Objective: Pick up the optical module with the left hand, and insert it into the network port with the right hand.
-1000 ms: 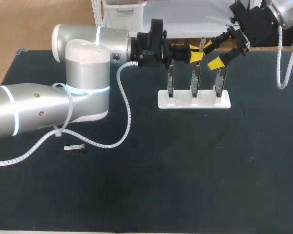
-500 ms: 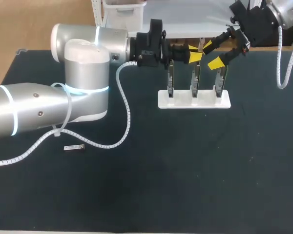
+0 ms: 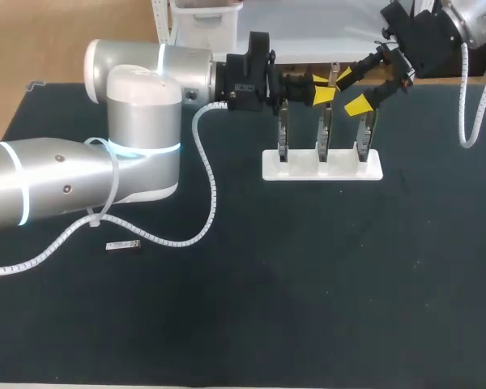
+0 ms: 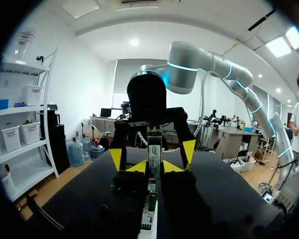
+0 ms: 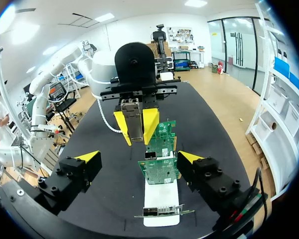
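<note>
Clamped upright between the yellow tips of the left pincer: a slim silver metal optical module, just above the green circuit boards standing in a white rack on the dark surface. Facing it, close by, spread wide: the right pincer.

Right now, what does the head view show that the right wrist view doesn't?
Only the head view shows a little grey piece lying on the table beside the left arm. Only the right wrist view shows the green faces of the circuit boards. Both show the silver optical module gripped in the left end effector, the white stand holding the boards, and the open right end effector near them.
</note>
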`<state>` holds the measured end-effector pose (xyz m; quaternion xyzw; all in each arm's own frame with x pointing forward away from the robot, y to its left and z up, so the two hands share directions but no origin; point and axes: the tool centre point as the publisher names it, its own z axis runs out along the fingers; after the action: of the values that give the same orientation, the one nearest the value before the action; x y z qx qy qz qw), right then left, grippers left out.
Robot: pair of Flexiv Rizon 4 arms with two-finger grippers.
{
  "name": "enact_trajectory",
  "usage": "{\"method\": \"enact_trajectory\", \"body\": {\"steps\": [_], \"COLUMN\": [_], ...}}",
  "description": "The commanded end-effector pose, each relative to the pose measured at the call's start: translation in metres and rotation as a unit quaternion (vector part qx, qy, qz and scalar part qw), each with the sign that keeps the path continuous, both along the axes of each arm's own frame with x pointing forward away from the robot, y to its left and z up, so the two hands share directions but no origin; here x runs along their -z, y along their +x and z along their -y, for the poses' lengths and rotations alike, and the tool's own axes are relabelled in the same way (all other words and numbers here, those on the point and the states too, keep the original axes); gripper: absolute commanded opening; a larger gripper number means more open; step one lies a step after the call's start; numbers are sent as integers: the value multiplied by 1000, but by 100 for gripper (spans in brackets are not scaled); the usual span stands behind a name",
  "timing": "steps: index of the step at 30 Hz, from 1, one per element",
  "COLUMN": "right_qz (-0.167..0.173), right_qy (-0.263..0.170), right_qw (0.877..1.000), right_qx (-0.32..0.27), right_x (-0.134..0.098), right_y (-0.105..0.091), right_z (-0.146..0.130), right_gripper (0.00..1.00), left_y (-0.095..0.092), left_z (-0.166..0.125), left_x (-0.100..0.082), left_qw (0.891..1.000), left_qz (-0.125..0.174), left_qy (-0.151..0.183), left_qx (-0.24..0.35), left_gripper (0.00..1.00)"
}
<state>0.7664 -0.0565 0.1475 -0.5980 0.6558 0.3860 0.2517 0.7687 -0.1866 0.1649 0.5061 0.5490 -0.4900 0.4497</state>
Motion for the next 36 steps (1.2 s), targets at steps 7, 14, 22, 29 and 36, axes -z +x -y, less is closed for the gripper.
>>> {"method": "enact_trajectory", "body": {"steps": [7, 14, 22, 29, 36], "right_qz": [12, 21, 36, 40, 32], "right_qy": [6, 16, 22, 22, 38], "right_qw": [1000, 1000, 999, 999, 999], "right_qx": [12, 9, 9, 11, 10], "right_x": [-8, -21, -34, -39, -44], "right_y": [1, 4, 7, 10, 10], "right_z": [1, 0, -6, -12, -18], "right_gripper": [100, 100, 100, 100, 100], "left_y": [0, 0, 0, 0, 0], "left_z": [0, 0, 0, 0, 0], "left_x": [0, 0, 0, 0, 0], "left_qw": [1000, 1000, 1000, 1000, 1000], "left_qz": [0, 0, 0, 0, 0], "left_qy": [1, 1, 1, 1, 1], "left_qx": [0, 0, 0, 0, 0], "left_gripper": [0, 0, 0, 0, 0]}}
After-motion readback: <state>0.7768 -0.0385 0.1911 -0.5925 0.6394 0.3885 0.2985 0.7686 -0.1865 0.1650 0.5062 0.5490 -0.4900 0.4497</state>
